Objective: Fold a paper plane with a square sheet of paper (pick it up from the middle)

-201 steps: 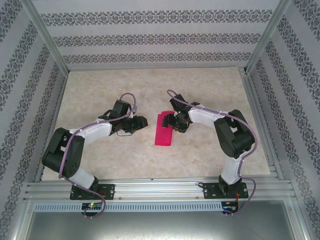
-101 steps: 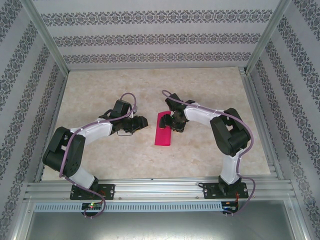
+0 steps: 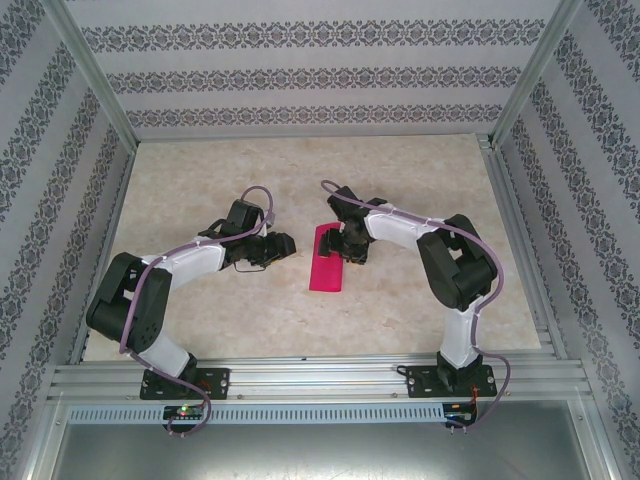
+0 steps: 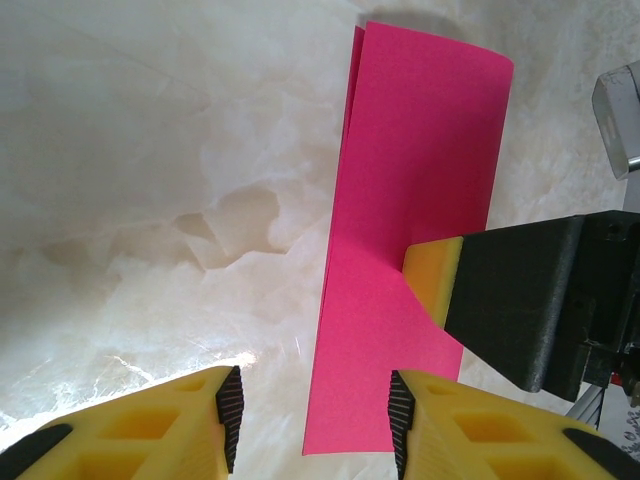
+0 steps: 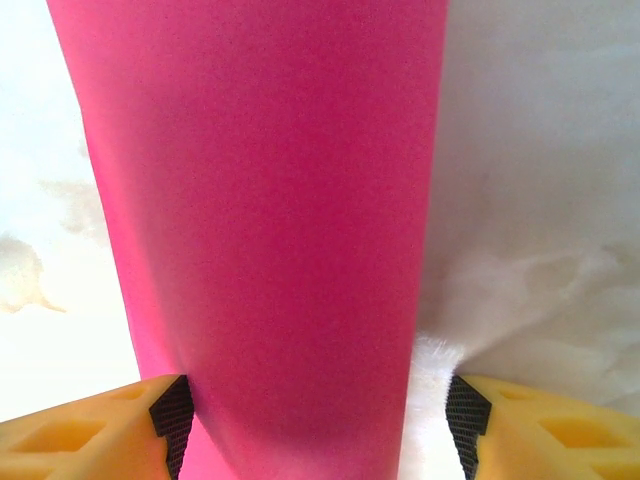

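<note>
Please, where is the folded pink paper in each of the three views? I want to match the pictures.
Top external: the pink paper lies in the middle of the table, partly under the right gripper.
Left wrist: the paper is right of centre, a tall strip reaching the top.
Right wrist: the paper is centre-left, a broad strip from top to bottom.
Shared landmark: the right gripper's yellow fingertips, touching or flanking the paper.

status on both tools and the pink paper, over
Left tool open, beside folded pink paper. Right tool open, straddling it. Paper flat, nothing blocking.
</note>
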